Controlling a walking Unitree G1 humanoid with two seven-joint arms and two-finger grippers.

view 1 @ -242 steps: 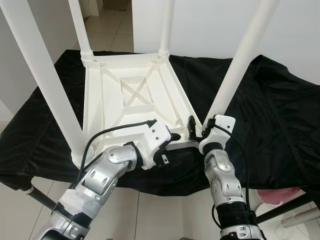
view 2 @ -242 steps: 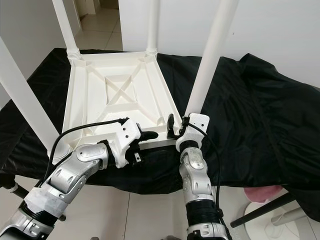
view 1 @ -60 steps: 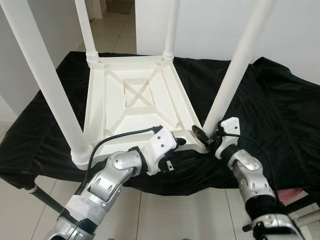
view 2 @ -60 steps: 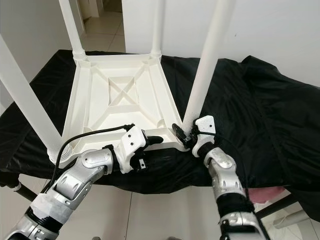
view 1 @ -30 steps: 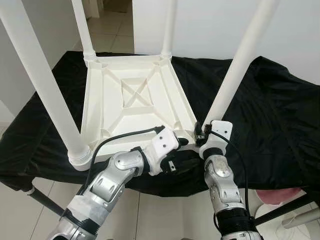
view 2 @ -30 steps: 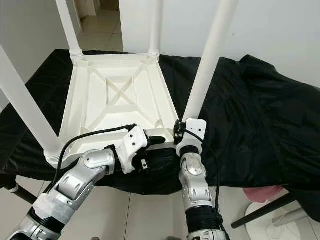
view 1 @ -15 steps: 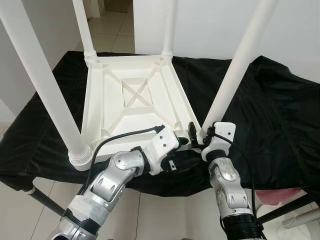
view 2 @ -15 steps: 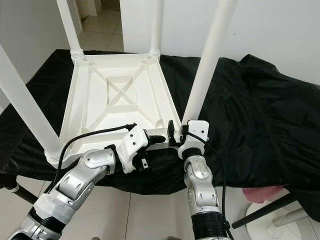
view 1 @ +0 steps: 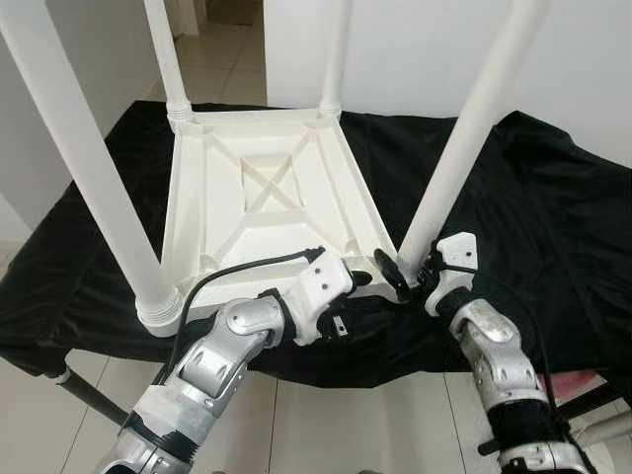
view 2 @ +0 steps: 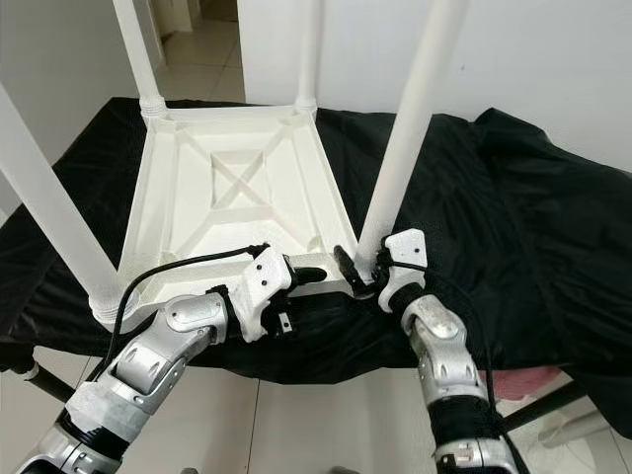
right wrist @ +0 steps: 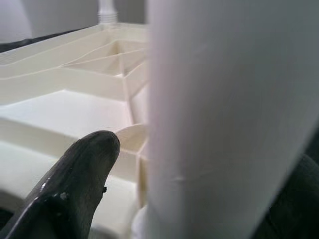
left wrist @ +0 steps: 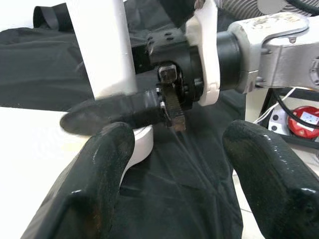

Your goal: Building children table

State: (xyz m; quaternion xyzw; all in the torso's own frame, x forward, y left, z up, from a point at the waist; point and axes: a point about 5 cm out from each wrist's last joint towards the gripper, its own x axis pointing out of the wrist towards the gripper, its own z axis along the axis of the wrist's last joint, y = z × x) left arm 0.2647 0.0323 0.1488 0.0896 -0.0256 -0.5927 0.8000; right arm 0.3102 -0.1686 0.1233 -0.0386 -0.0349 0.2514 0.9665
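The white children's table [view 1: 262, 193] lies upside down on the black-draped worktop [view 1: 553, 217], four legs up, right ahead of my jaws. My right gripper [view 1: 403, 275] has its jaws around the base of the near right leg [view 1: 454, 168], one finger [right wrist: 75, 174] on each side, leg between. My left gripper [view 1: 363, 280] hovers at the table's near edge, jaws spread wide, holding nothing.
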